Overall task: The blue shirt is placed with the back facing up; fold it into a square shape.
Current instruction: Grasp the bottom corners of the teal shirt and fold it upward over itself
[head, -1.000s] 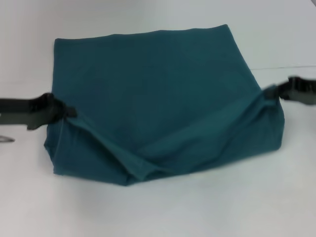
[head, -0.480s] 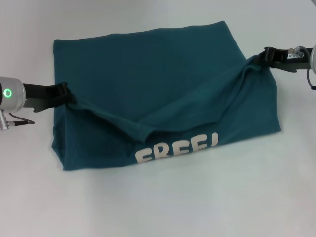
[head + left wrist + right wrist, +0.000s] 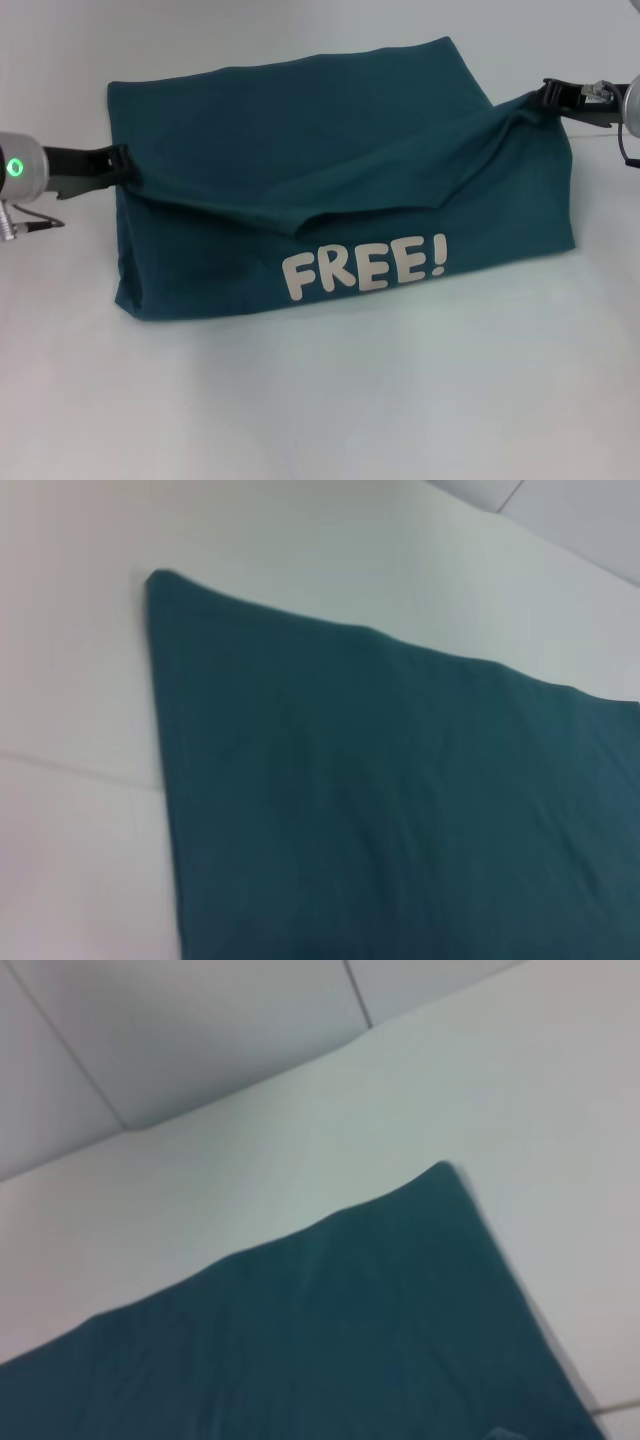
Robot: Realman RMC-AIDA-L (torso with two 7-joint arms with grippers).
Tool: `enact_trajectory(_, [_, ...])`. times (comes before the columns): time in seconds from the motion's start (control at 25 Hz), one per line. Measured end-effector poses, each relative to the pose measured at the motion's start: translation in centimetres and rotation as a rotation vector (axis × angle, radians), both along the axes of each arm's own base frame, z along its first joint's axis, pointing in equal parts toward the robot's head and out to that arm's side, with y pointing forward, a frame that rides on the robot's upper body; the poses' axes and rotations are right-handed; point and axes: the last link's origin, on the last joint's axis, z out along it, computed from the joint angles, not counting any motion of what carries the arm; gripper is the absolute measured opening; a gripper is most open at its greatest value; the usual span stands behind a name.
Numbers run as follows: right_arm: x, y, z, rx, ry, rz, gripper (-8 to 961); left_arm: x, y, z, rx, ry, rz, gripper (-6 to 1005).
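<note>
- Fingers of the left gripper [image 3: 124,167] are pinching the left edge of the blue shirt [image 3: 300,150], closed on a fold of cloth where the arm is reaching in from the left side of the head view.
- Across from it, the right gripper [image 3: 545,97] is clamping the shirt's right edge, its black jaws shut on a bunched corner of fabric that is pulling into creases toward it.
- The blue shirt is lying on the white table [image 3: 320,400], spread wide between the two grippers and filling the middle of the head view.
- Its held layer is sagging between the two grip points, draping down in a curved fold over the cloth beneath.
- Below that fold, the white lettering "FREE!" [image 3: 365,268] is showing on the front-facing panel near the shirt's near edge.
- A green ring light [image 3: 15,167] is glowing on the left arm's silver wrist.
- The left wrist view is showing the shirt [image 3: 400,810] lying flat with one corner pointing onto bare table.
- The right wrist view is showing another flat corner of the shirt [image 3: 330,1330], with the table's far edge and a pale wall [image 3: 180,1030] beyond.
</note>
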Motion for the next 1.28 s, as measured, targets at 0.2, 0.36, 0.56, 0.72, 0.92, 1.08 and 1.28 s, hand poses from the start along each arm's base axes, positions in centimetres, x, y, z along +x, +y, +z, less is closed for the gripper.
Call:
enact_trajectory(0.2, [-0.4, 0.6, -0.2, 0.038, -0.009, -0.004, 108, 0.9, 0.7, -0.1, 0.018, 0.022, -0.027, 26])
enact_trajectory(0.36, [-1.0, 1.2, -0.7, 0.047, -0.034, 0.008, 112, 1.6, 1.1, -0.4, 0.031, 0.04, -0.05, 28])
enact_trajectory(0.56, [-2.0, 1.9, -1.0, 0.067, -0.069, 0.027, 117, 2.4, 1.5, -0.6, 0.056, 0.049, -0.07, 30])
enact_trajectory(0.72, [-2.8, 2.6, -1.1, 0.083, -0.088, 0.038, 121, 2.3, 1.6, -0.8, 0.065, 0.052, -0.065, 33])
enact_trajectory(0.92, [-3.0, 3.0, -1.9, 0.088, -0.156, 0.044, 126, 1.9, 1.7, -1.2, 0.078, 0.083, -0.056, 35])
enact_trajectory(1.08, [-3.0, 3.1, -2.2, 0.089, -0.182, 0.048, 130, 1.5, 1.7, -1.2, 0.095, 0.089, -0.045, 38])
enact_trajectory(1.28, [-2.6, 2.9, -2.0, 0.091, -0.179, 0.037, 135, 1.3, 1.7, -1.3, 0.097, 0.099, -0.043, 40])
